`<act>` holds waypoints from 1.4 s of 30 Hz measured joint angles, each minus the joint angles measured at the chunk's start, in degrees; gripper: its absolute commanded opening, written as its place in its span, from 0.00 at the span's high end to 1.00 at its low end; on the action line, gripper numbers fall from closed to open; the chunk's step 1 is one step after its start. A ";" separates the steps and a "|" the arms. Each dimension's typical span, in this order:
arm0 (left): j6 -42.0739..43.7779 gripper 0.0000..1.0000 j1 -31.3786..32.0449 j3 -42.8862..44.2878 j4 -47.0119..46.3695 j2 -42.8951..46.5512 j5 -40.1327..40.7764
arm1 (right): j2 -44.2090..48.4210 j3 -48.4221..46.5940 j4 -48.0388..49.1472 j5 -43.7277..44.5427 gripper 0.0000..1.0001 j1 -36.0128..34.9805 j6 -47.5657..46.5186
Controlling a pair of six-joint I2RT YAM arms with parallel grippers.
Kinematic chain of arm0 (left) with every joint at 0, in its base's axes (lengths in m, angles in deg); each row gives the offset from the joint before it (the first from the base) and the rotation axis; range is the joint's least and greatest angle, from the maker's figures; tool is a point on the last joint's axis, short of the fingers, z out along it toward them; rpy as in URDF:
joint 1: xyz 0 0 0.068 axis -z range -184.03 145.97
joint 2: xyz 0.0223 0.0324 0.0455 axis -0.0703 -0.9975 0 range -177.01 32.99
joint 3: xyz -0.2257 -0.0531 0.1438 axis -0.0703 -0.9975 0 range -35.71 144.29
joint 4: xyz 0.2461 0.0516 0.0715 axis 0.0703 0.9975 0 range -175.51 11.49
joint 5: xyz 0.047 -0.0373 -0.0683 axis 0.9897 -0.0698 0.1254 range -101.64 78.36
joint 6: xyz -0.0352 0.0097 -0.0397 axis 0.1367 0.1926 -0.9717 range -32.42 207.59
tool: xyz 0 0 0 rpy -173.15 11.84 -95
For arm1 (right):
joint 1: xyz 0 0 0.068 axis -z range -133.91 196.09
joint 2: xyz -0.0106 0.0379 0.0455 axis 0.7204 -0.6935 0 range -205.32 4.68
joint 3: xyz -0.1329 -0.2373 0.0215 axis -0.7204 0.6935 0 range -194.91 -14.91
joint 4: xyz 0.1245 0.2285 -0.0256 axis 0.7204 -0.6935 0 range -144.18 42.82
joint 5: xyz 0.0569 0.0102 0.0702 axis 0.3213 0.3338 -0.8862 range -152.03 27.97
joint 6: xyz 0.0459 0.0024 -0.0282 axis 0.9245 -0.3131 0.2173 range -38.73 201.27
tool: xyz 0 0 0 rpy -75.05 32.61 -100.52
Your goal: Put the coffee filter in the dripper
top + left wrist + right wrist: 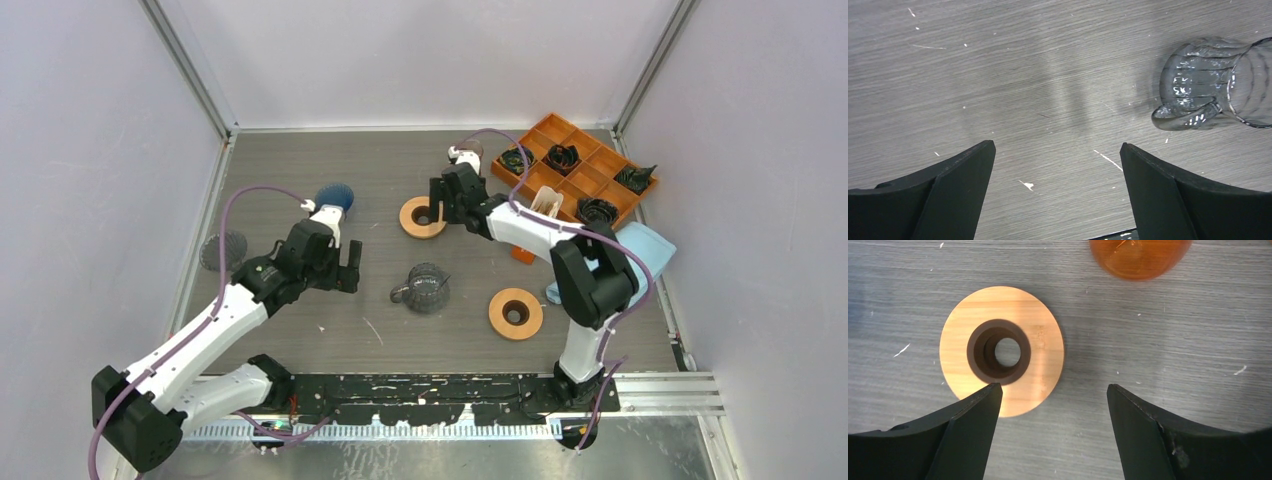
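Note:
A clear glass dripper (428,288) with a handle stands upright mid-table; in the left wrist view this dripper (1213,90) is off to the upper right of the fingers. My left gripper (342,268) (1058,146) hangs open over bare table to its left. My right gripper (440,197) (1053,386) is open above a wooden ring (422,217) (1002,350), its left fingertip over the ring's rim. An orange dripper (1140,257) sits just beyond. A pale coffee filter (545,203) stands in the orange tray (560,128), behind the right arm.
A blue dripper (335,195) and a grey dripper (222,250) sit at the left. A second wooden ring (515,313) lies near the right arm's base. Black pleated pieces (562,157) fill several tray compartments. A blue cloth (645,245) lies at the right wall.

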 measured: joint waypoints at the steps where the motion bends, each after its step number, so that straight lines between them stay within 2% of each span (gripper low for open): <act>1: 0.79 0.01 -0.02 0.22 0.17 -0.13 0.20 | -1.33 -0.83 -0.02 0.35 0.20 -0.11 0.33; 6: 4.81 0.01 -0.07 2.16 1.53 -0.98 2.49 | -6.10 -4.02 -0.20 1.51 0.25 -0.37 2.12; 13: 8.52 0.01 -0.17 2.47 1.60 -1.51 4.74 | -9.90 -7.37 -0.63 2.05 0.26 -0.57 3.63; 26: 10.03 0.01 -0.28 2.47 1.62 -1.81 5.66 | -15.54 -10.38 -1.40 2.03 0.30 -0.57 4.92; 29: 10.05 0.01 -0.33 2.47 1.62 -1.81 5.66 | -16.37 -10.47 -1.33 2.10 0.35 -0.57 5.03; 37: 10.05 0.01 -0.33 2.47 1.62 -1.86 5.66 | -16.72 -11.04 -1.31 1.14 0.57 -0.57 5.22; 42: 10.03 0.01 -0.33 2.47 1.62 -1.86 5.68 | -16.59 -11.04 -1.44 0.79 0.64 -0.57 5.18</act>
